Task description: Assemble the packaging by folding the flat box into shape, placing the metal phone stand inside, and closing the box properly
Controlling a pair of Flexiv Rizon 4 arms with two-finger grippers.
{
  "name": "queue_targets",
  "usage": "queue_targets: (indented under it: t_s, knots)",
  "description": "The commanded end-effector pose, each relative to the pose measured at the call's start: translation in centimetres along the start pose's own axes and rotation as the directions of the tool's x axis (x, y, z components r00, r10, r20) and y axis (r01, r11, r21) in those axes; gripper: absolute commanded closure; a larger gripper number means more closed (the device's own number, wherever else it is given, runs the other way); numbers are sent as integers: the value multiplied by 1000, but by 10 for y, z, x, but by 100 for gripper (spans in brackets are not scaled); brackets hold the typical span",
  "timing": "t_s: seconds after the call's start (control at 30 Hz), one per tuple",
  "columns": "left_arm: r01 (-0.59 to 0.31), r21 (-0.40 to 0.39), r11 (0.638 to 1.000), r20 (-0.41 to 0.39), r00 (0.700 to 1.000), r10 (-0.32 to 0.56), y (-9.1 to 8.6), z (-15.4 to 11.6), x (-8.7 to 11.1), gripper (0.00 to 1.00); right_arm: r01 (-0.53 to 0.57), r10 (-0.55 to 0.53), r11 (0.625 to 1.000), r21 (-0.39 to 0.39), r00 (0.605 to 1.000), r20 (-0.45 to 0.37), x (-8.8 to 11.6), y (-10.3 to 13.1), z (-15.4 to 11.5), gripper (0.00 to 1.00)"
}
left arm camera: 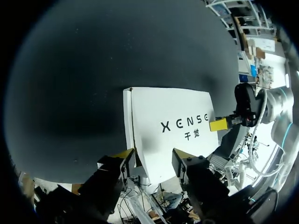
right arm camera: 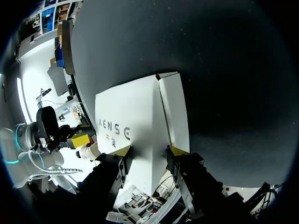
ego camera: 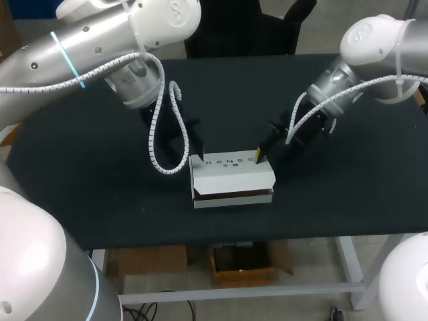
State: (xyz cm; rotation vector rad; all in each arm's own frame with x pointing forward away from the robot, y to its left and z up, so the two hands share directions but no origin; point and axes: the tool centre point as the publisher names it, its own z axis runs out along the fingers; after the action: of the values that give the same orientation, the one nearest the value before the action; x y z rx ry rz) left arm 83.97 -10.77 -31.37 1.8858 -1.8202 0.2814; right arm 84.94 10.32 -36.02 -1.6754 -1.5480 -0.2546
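White card takes up the middle of the left wrist view: the box [left arm camera: 168, 126] is already folded into shape and lies on the dark table [left arm camera: 84, 65], printed lid upward. The left gripper [left arm camera: 153, 156] has its yellow tips spread, one at the box's end edge and the other over the lid itself, so it grips nothing. Whether the tips press the card I cannot tell.

From the right wrist view, the right gripper [right arm camera: 149, 151] is likewise spread, one tip over the lid and the other at the box's short end edge. The card runs on past the first of them and nothing is pinched.

From the head view, the box sits mid-table between the arms. The left arm bends down to the back left corner, and the right arm slopes down to the back right edge, one yellow tip against the lid. A brown gap [ego camera: 234, 194] runs under the lid along the front, so I judge that closing is the step in hand, with the lid laid over but not seated. The phone stand is not visible; it may be inside. The next move likely calls for an even downward press towards the front, without shoving the light box along
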Motion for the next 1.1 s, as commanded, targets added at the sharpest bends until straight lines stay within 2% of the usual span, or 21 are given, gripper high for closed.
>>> queue_targets:
  t_s: [0.03,0.13,0.3,0.5,0.67,0.8,0.87,0.97,1.0,1.07,1.1]
  knots:
    - [-80,216,973,0,997,82,26,-18,1,2,4,-4,1000,-3,1000,-5,-1,0,1,55]
    - [-186,256,949,32,982,184,38,-21,7,0,7,-7,1000,-7,1000,-5,-1,0,1,54]
    - [-356,289,889,78,934,349,54,-19,15,0,14,-14,1000,-12,1000,-9,0,1,1,55]
    - [-541,284,792,141,840,524,70,-13,21,0,19,-19,1000,-18,1000,-14,2,3,0,55]
    - [-620,280,733,182,784,594,76,-10,25,0,15,-15,1000,-17,1000,-15,2,5,0,55]
    - [-694,260,672,227,720,656,82,-7,29,0,11,-12,1000,-16,1000,-14,2,6,0,55]
    - [-740,239,629,266,673,691,85,-5,32,0,11,-12,1000,-16,1000,-14,2,6,0,55]
    - [-823,177,540,324,567,758,90,-4,37,0,11,-12,1000,-16,1000,-14,2,6,0,55]
    - [-840,158,519,338,540,771,91,-4,38,0,11,-12,1000,-16,1000,-14,2,6,0,55]
    - [-889,96,447,401,446,800,94,-2,44,0,11,-12,1000,-16,1000,-14,2,6,0,55]
    - [-904,76,422,426,412,805,96,-1,47,0,11,-12,1000,-16,1000,-14,2,6,0,55]
